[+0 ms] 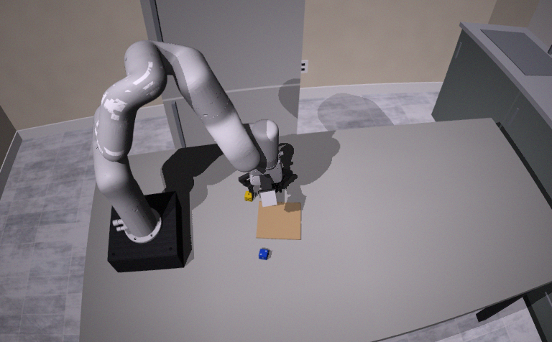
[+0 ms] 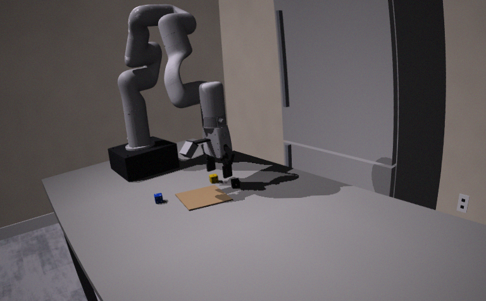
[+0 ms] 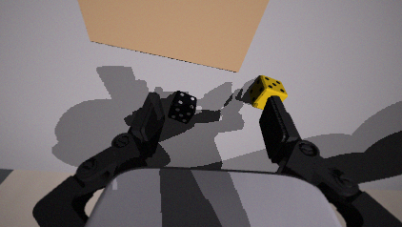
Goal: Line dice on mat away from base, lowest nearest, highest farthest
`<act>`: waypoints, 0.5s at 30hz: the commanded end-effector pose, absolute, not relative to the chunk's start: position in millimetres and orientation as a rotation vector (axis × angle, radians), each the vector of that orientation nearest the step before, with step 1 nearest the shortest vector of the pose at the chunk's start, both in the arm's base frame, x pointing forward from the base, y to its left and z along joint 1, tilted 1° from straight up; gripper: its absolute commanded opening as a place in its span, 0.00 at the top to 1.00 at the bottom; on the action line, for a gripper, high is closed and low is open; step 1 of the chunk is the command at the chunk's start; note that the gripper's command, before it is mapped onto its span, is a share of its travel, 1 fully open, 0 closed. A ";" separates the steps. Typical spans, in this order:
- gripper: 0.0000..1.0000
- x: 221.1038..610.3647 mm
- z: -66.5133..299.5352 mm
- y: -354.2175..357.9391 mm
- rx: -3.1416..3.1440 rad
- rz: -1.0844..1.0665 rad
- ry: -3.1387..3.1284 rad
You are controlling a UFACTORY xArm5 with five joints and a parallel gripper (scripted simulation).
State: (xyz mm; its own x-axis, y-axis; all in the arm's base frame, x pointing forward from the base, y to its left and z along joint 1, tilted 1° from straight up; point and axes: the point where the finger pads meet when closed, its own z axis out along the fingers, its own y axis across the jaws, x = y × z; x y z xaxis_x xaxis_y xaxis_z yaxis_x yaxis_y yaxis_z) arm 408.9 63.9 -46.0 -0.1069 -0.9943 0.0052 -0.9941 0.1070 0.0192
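My gripper (image 3: 211,107) (image 2: 218,168) (image 1: 265,187) is open and empty, and hangs low over the table just behind the mat's far edge. A black die (image 3: 182,106) (image 2: 235,182) lies on the table close by the inner side of the left finger in the wrist view. A yellow die (image 3: 266,91) (image 2: 213,178) (image 1: 248,195) lies on the table just beyond the right fingertip. A blue die (image 1: 263,253) (image 2: 158,198) lies on the table on the other side of the mat. The tan mat (image 1: 279,220) (image 2: 203,197) (image 3: 176,29) lies flat with no die on it. The arm hides the black die in the top view.
The robot's black base block (image 1: 146,238) (image 2: 143,160) stands on the table left of the mat. A tall grey cabinet (image 2: 334,74) stands behind the table. A counter with a sink (image 1: 520,54) is at the far right.
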 end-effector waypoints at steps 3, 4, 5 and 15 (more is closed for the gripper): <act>0.00 430.3 -48.0 67.0 2.086 -0.020 -2.322; 0.00 431.2 -48.0 67.2 2.086 -0.020 -2.322; 0.00 431.6 -48.0 67.2 2.086 -0.020 -2.322; 0.00 431.7 -48.0 67.2 2.086 -0.020 -2.322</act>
State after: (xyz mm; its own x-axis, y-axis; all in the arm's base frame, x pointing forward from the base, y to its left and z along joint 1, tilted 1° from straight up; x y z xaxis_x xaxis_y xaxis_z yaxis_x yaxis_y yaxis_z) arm 430.0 67.0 -49.2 -0.1069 -0.9942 0.0072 -0.9939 0.1070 0.0267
